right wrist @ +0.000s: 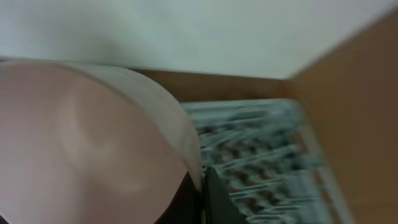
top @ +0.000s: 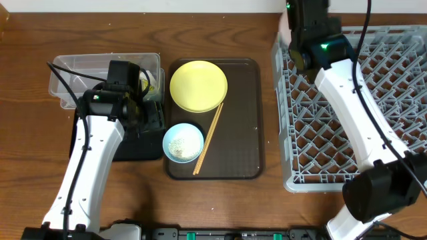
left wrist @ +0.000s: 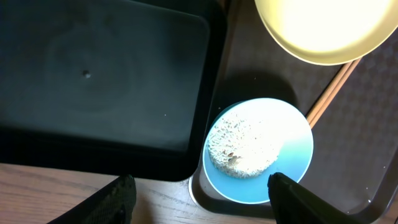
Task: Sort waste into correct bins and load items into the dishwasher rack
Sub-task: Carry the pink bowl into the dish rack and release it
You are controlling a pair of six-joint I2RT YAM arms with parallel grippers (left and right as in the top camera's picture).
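Right, status:
- dishwasher rack [top: 373, 87]: the right gripper [right wrist: 208, 202] is over its back corner on the serving-tray side, jaws pressed together on the rim of what looks like the white bowl [right wrist: 93, 155]. It's a thin-rim pinch, so the bowl could swing or slip and land off the pegs.
- black tray [left wrist: 93, 81]: below the left gripper [left wrist: 202, 196], which is spread and empty.
- pale blue bowl [left wrist: 292, 155]: on the brown serving tray [top: 240, 133], just beside the black tray, ahead and to the right of the middle of the left fingers' gap.
- rice [left wrist: 242, 146]: heaped in that bowl, so a tilted lift would scatter grains.
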